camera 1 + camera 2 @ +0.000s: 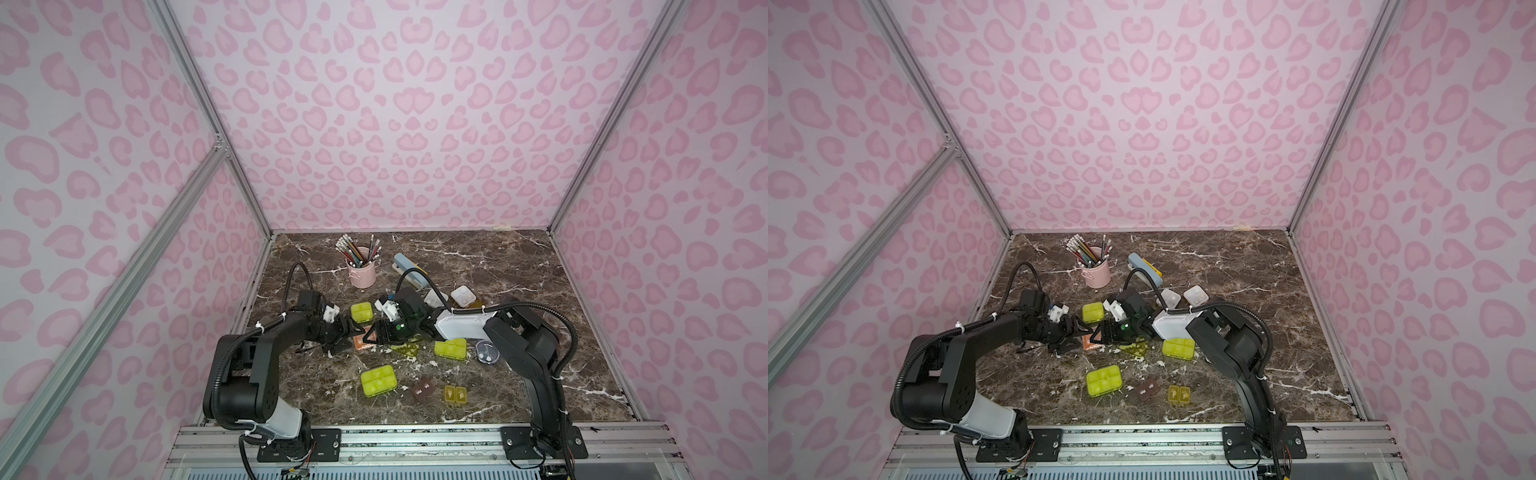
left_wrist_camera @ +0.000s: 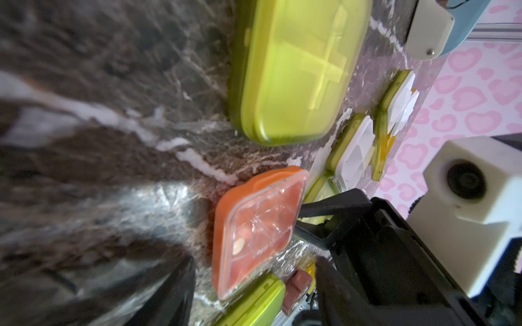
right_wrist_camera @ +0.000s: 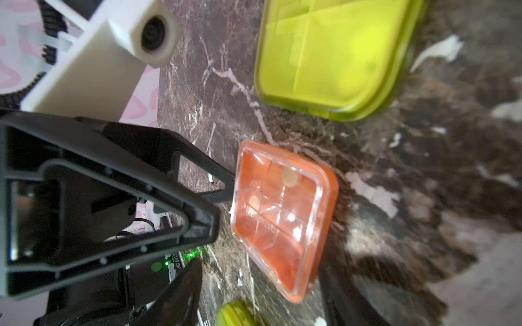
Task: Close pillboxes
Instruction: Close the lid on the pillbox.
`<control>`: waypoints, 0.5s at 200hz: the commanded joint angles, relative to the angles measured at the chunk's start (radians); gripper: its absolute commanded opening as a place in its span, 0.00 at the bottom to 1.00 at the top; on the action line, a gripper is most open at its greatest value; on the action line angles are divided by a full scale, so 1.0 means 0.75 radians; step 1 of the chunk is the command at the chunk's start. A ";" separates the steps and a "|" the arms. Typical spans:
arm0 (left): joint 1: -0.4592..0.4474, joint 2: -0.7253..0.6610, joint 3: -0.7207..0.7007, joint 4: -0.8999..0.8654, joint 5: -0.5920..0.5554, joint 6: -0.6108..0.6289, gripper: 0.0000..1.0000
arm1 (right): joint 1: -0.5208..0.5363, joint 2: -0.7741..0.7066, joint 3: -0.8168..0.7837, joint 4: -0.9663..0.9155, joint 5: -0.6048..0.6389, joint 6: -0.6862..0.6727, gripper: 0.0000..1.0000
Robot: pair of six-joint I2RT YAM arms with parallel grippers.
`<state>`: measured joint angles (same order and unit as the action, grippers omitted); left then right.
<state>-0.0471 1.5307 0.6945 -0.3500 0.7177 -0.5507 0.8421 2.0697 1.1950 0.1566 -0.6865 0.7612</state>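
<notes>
The salmon pillbox (image 1: 360, 342) is lying flat near the middle of the desk (image 1: 519, 270), with its clear lid sitting down over the divided tray (a pale pill or two is showing through). Closing this one is looking finished to me. The left pincer (image 1: 348, 338) and right pincer (image 1: 372, 335) are flanking it from left and right, both standing wide and holding nothing. Next, I judge, they are needing to lift clear without dragging it and head for the white tray (image 1: 463, 296) at the far right, whose lid is looking open.
</notes>
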 commanded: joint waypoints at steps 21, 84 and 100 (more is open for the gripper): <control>0.000 -0.055 0.021 -0.063 -0.075 0.047 0.69 | -0.005 -0.033 0.010 -0.074 0.043 -0.042 0.68; 0.000 -0.111 0.025 -0.058 -0.082 0.065 0.69 | -0.018 -0.178 0.002 -0.144 0.079 -0.091 0.68; 0.000 -0.127 0.023 -0.059 -0.089 0.069 0.69 | -0.030 -0.225 -0.012 -0.163 0.092 -0.106 0.68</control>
<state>-0.0471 1.4521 0.7044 -0.3908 0.6621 -0.5205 0.8288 1.9366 1.1980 0.0628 -0.6453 0.7139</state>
